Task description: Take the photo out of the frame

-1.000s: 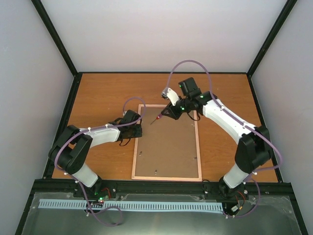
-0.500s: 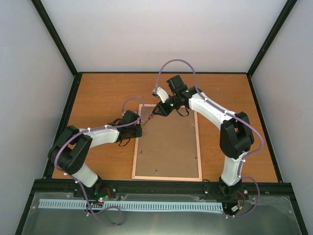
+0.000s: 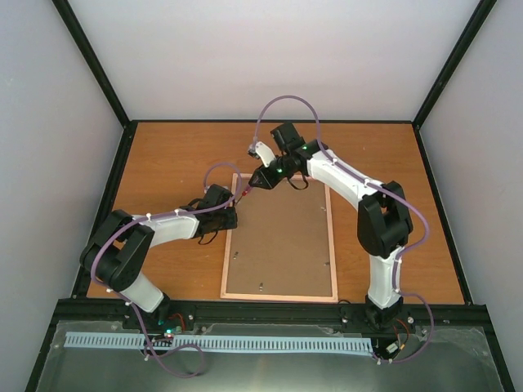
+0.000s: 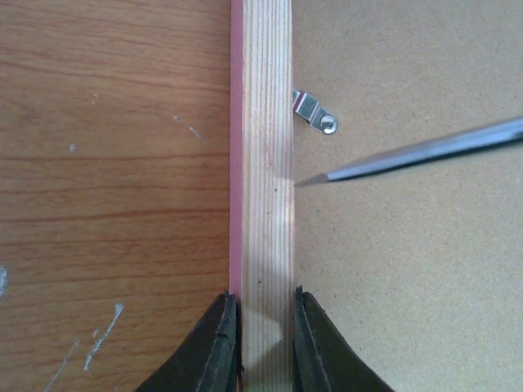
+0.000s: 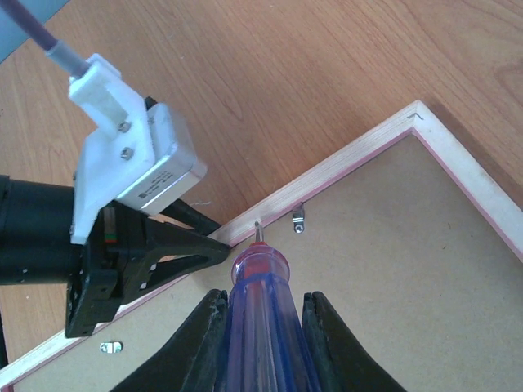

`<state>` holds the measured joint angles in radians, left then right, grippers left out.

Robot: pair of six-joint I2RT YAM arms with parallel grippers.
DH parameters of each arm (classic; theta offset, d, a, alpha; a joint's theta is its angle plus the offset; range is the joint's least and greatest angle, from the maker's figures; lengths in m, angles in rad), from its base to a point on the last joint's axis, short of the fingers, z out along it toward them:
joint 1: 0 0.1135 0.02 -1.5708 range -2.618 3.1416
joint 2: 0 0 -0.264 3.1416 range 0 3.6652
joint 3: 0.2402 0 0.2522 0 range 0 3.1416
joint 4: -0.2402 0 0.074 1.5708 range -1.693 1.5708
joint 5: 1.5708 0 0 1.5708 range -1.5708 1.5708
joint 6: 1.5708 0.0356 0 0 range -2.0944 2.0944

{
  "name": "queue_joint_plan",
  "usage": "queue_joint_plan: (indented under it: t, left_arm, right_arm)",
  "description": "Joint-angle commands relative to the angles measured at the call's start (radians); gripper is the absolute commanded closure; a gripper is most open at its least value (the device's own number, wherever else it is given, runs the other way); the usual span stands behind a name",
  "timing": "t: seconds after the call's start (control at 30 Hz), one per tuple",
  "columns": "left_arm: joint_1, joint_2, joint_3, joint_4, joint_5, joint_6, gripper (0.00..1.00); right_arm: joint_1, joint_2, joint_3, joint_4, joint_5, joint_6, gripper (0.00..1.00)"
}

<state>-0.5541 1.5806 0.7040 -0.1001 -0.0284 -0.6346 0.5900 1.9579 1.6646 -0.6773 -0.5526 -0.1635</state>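
The frame [image 3: 278, 245] lies face down on the table, showing its brown hardboard back, pale wood edging and pink outer side. The photo is hidden under the back panel. My left gripper [image 3: 231, 214] is shut on the frame's left rail near the top corner; in the left wrist view [image 4: 265, 327] its fingers pinch the wood rail [image 4: 265, 204]. My right gripper [image 3: 263, 178] is shut on a purple-handled screwdriver [image 5: 263, 327]. The screwdriver's tip [image 5: 258, 229] sits at the inner edge of the left rail, just short of a metal clip [image 5: 298, 219]. The clip [image 4: 315, 113] and the blade [image 4: 425, 151] also show in the left wrist view.
Another metal clip [image 5: 110, 348] sits further down the left rail, and more small clips [image 3: 327, 263] are on the back panel. My left arm's wrist camera housing [image 5: 131, 163] is close to the screwdriver. Black rails and grey walls bound the wooden table [image 3: 163, 163].
My right arm has swung left with the screwdriver, from the frame's top middle to its upper left rail beside my left gripper. The left arm and the frame have not moved.
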Motion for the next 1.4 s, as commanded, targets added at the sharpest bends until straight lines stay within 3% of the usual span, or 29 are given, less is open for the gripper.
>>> queue_joint_plan:
  t: [0.0,1.37]
  left_arm:
    - [-0.001,0.001,-0.026,0.006,0.104,-0.019,0.99]
    - [-0.001,0.012,-0.013,-0.007,0.119,0.000,0.99]
  right_arm:
    - [0.007,0.038,0.046,-0.016,0.028,0.024,0.97]
    - [0.008,0.087,0.079,-0.053,0.233,0.039,0.97]
